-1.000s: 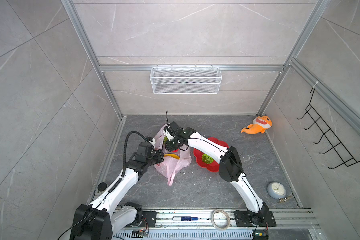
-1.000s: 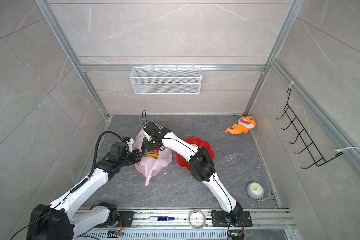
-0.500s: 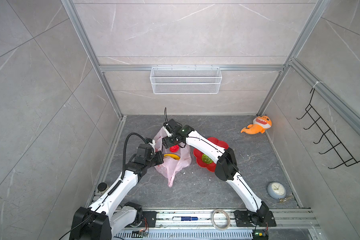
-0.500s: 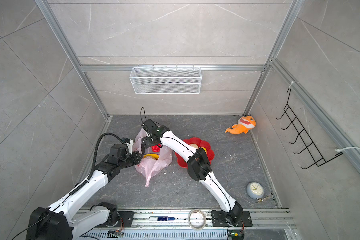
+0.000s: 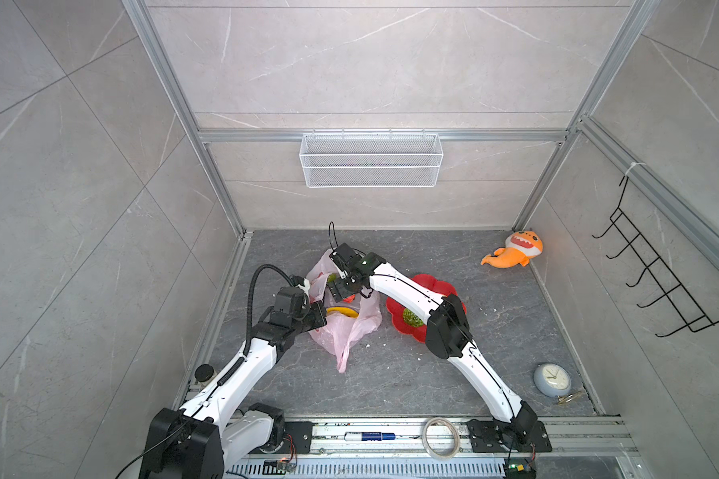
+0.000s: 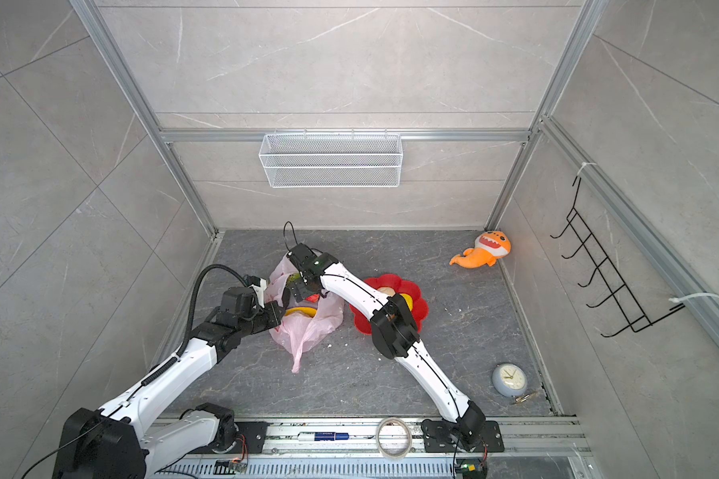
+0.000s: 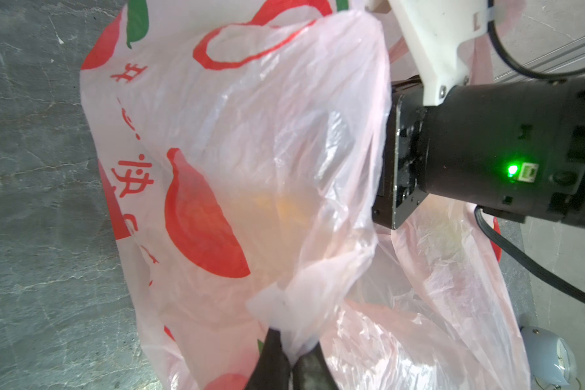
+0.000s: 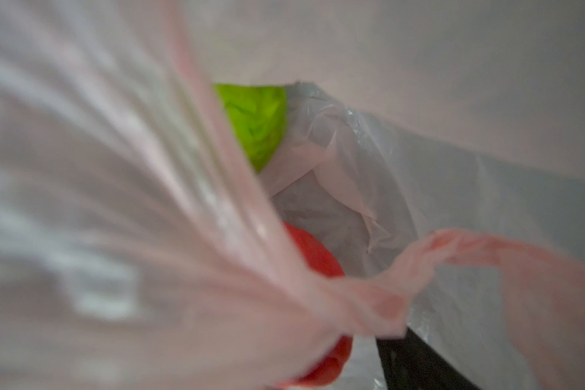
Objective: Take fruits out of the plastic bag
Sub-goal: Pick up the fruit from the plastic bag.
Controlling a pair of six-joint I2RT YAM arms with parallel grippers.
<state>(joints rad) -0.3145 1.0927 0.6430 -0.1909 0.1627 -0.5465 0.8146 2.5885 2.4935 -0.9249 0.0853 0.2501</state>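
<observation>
Two robot arms meet at the pink plastic bag, which lies on the grey floor. The left gripper is pressed together on a fold of the bag's rim and pinches it. The right gripper is down in the bag's open mouth. In the right wrist view only one dark finger shows. The bag hides the rest, but this gripper is spread wide.

Inside the bag lie a red apple near that finger, a bumpy green ball farther in, and a yellow banana close to the left gripper. Just beside the bag, on the right arm's side, sits a red flower plate with a second green ball on it. An orange shark toy lies well apart from the bag, by the back wall.
</observation>
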